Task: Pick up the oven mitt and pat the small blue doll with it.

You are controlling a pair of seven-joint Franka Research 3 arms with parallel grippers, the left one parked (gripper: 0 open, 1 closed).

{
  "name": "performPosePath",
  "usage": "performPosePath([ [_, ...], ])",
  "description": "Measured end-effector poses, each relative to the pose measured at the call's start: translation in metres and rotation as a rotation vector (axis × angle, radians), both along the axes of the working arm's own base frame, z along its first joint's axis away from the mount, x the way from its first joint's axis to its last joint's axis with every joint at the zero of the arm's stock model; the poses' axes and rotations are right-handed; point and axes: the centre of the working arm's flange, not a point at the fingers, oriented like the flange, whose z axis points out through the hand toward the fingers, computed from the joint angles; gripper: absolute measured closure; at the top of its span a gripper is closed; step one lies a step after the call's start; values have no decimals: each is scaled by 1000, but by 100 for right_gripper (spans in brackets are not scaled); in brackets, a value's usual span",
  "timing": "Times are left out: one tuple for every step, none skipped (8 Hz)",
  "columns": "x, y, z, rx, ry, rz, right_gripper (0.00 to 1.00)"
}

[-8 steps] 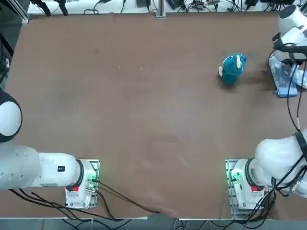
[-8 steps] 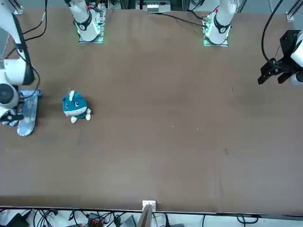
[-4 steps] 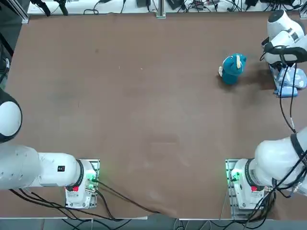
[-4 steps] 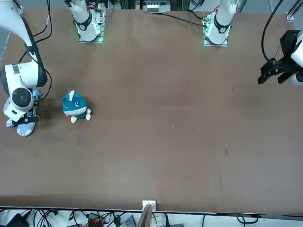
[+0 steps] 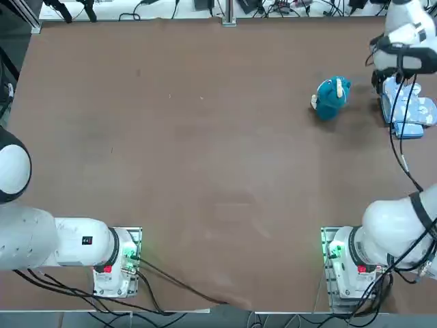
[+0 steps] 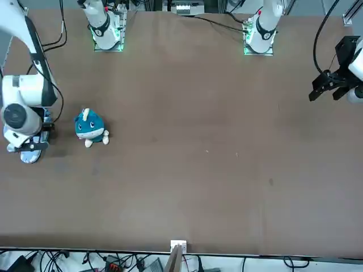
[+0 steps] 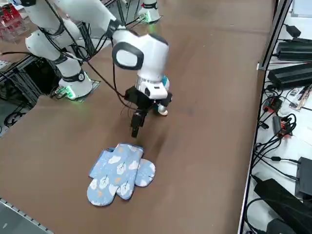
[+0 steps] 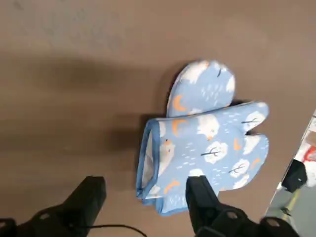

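The oven mitt (image 8: 205,150) lies flat on the desk (image 5: 205,137) at the doll's three o'clock in the top view, just beside the small blue doll (image 5: 331,98). The right pincer (image 8: 145,197) hovers open over the cuff. Soft, light quilted cloth, probably limp; pinch the bound cuff edge, where the layers gape.
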Motion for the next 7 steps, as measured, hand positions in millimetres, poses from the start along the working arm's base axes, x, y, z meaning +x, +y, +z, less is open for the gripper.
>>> performPosePath([
  [9, 0, 41, 50, -30, -37, 0],
  [18, 7, 88, 110, -48, -82, 0],
  [25, 18, 138, 177, -67, -128, 0],
  [29, 32, 189, 247, -92, -156, 0],
  [30, 49, 232, 311, -113, -159, 0],
  [29, 72, 265, 352, -135, -133, 0],
  [27, 96, 290, 369, -158, -100, 0],
])
